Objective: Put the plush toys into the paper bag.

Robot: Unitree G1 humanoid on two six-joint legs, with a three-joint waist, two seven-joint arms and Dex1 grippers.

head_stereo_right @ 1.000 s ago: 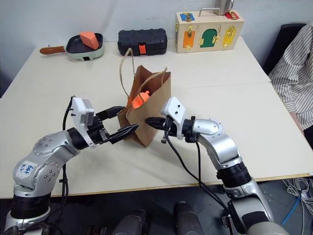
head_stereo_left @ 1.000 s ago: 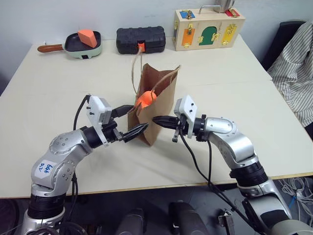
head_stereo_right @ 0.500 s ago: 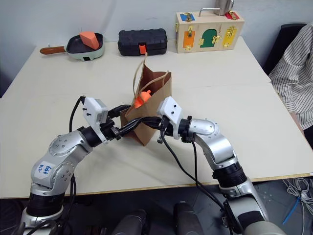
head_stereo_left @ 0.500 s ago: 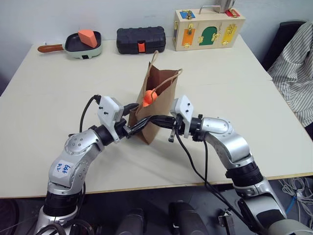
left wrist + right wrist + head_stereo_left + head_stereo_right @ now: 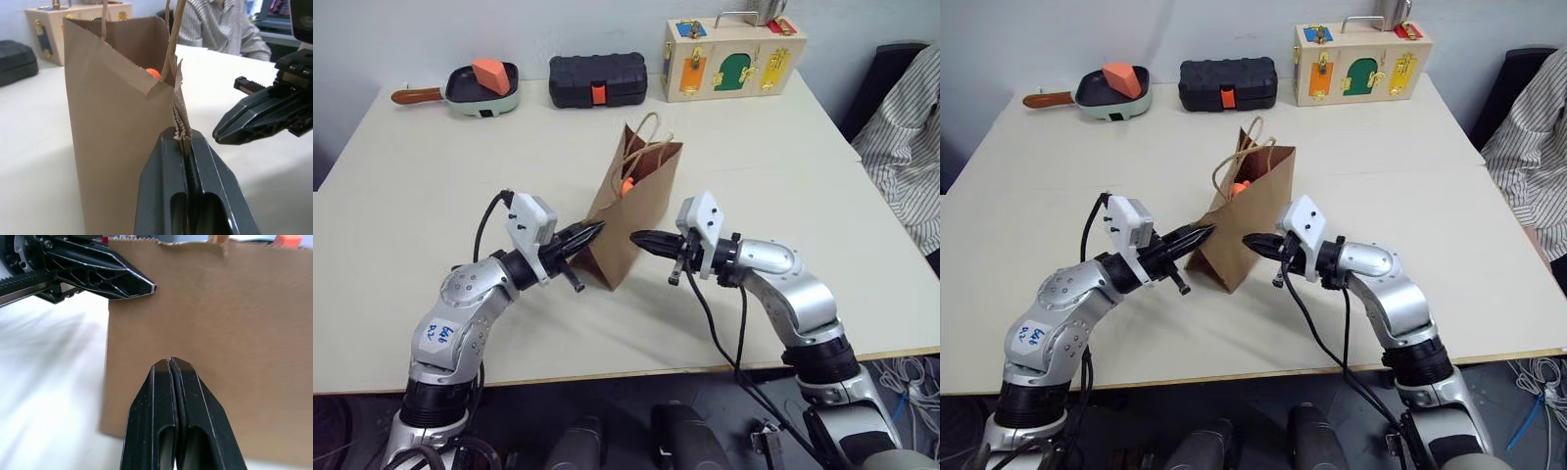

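The brown paper bag (image 5: 634,217) stands on the table, leaning a little, with its cord handles up. An orange plush toy (image 5: 626,185) shows just inside its mouth, also as an orange patch (image 5: 152,73) behind the rim in the left wrist view. My left gripper (image 5: 595,229) is shut on the bag's near side edge; the crumpled paper sits pinched between its fingers (image 5: 166,161). My right gripper (image 5: 638,237) is shut and holds nothing, its tips just short of the bag's right face (image 5: 230,323).
At the table's far edge stand a pan (image 5: 460,95) holding a hard orange wedge block (image 5: 488,73), a black case (image 5: 597,79) and a wooden latch box (image 5: 734,55). A person in a striped shirt (image 5: 906,137) sits at the right.
My left gripper has shut on the bag's edge. My right gripper has drawn back to the right, off the bag. The orange toy sits lower in the bag.
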